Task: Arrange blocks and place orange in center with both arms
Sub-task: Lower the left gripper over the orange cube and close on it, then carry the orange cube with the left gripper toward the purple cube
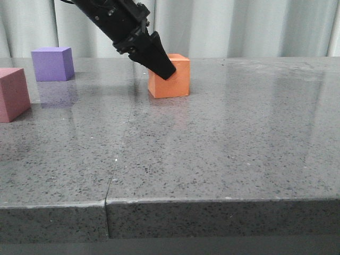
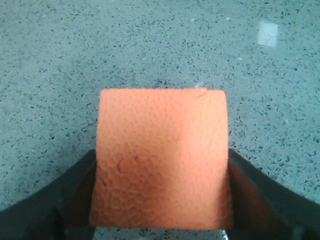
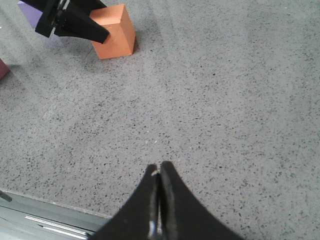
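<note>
The orange cube (image 1: 172,82) rests on the grey speckled table, at the back near the middle. My left gripper (image 1: 166,71) reaches down to it from the upper left. In the left wrist view the cube (image 2: 162,155) fills the space between the black fingers (image 2: 75,195), which press on its two sides. The purple cube (image 1: 52,64) stands at the far left back. The pink-red cube (image 1: 11,94) sits at the left edge, nearer. My right gripper (image 3: 160,167) is shut and empty above the table's near edge, far from the orange cube (image 3: 116,35).
The stone table has a seam (image 1: 109,204) running to its front edge (image 1: 212,202). A pale curtain (image 1: 239,26) hangs behind the table. In the right wrist view a metal rail (image 3: 45,222) lies beyond the table edge.
</note>
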Available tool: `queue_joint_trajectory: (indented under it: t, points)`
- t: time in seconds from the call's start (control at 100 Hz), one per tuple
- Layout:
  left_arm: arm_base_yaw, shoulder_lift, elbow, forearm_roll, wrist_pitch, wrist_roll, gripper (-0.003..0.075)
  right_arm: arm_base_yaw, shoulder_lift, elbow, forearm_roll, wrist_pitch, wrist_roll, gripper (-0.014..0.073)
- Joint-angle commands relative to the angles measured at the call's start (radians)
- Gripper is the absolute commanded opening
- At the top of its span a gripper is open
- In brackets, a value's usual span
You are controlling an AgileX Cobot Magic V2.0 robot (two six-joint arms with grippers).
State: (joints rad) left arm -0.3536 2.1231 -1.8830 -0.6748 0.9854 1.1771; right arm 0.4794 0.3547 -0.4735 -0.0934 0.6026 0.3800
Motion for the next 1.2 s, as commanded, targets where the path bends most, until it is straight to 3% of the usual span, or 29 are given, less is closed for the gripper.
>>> queue_joint_trajectory:
  t: [0.0, 0.12, 0.29, 0.86, 1.09, 1.19]
  points:
    - [-0.008, -0.068, -0.036, -0.057, -0.019, 0.0, 0.0295, -0.002, 0.007, -0.025, -0.015, -0.071, -0.006, 0.0015]
    - [-0.008, -0.093, -0.04, -0.054, -0.024, -0.034, 0.0295, -0.002, 0.007, -0.025, -0.015, -0.071, -0.006, 0.0015]
    - [-0.006, -0.152, -0.04, 0.019, -0.05, -0.265, 0.0294, -0.002, 0.007, -0.025, -0.015, -0.071, -0.006, 0.0015]
    - [-0.006, -0.305, -0.04, 0.539, 0.049, -0.922, 0.0294, -0.002, 0.007, -0.025, -0.015, -0.071, -0.006, 0.0015]
    - [-0.006, -0.317, -0.034, 0.828, 0.094, -1.212, 0.0294, -0.002, 0.007, -0.025, -0.015, -0.071, -0.006, 0.0015]
    - [-0.006, -0.319, -0.031, 0.897, 0.101, -1.275, 0.0295, -0.002, 0.007, -0.025, -0.015, -0.071, -0.006, 0.0015]
